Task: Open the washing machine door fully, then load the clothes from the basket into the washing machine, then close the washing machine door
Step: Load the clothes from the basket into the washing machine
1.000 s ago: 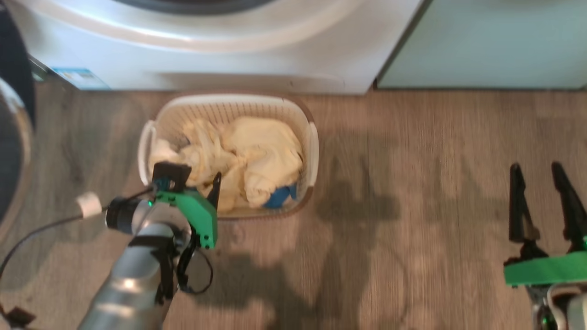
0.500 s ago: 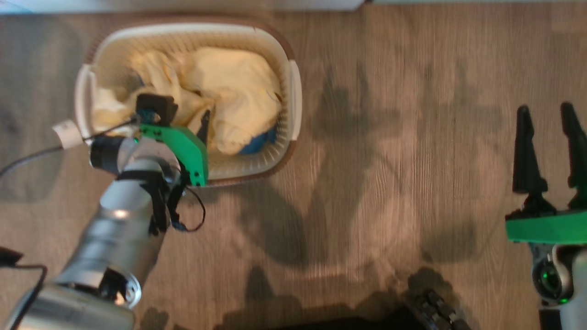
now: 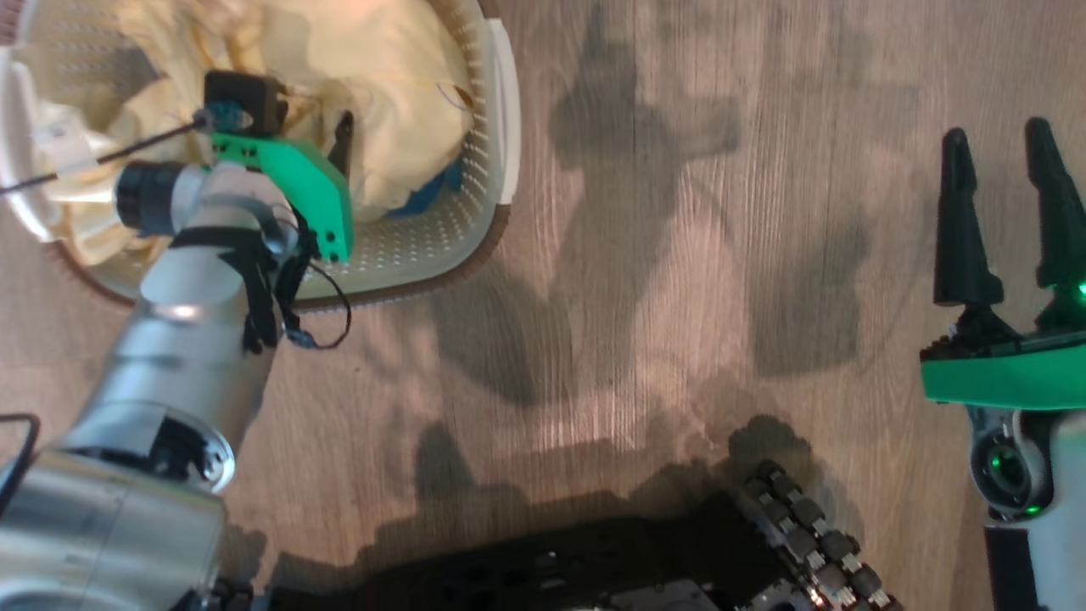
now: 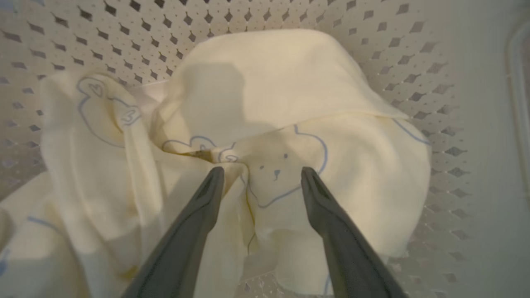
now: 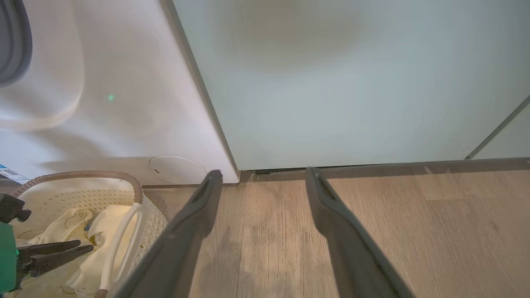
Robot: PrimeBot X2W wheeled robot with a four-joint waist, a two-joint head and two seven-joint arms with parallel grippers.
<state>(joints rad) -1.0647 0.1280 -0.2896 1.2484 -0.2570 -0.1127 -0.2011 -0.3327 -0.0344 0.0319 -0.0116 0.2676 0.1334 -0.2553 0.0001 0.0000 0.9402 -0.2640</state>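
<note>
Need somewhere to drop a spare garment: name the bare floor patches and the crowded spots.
Free: wood floor between the basket and the right gripper; also the strip before the mint-green cabinet panel, beside the washing machine. Crowded: the basket, heaped with clothes under the open left gripper, and around the robot's dark base.

One basket [image 3: 441, 246] here, two white side handles [image 3: 506, 110] on it, and inside a heap of pale yellow clothes [image 4: 269, 82], how many pieces I can't tell, plus exactly one blue fabric piece [image 3: 428, 197]. Two grippers on the count, the left gripper [image 4: 261, 171] and the right gripper [image 5: 265, 174], each with two dark fingers [image 5: 335, 223], so four fingers all told. Then one washing machine [image 5: 124, 103] with one round cover [image 5: 178, 169] and one blue-edged sticker [image 5: 10, 174], and two pale green cabinet panels [image 5: 352, 82].
</note>
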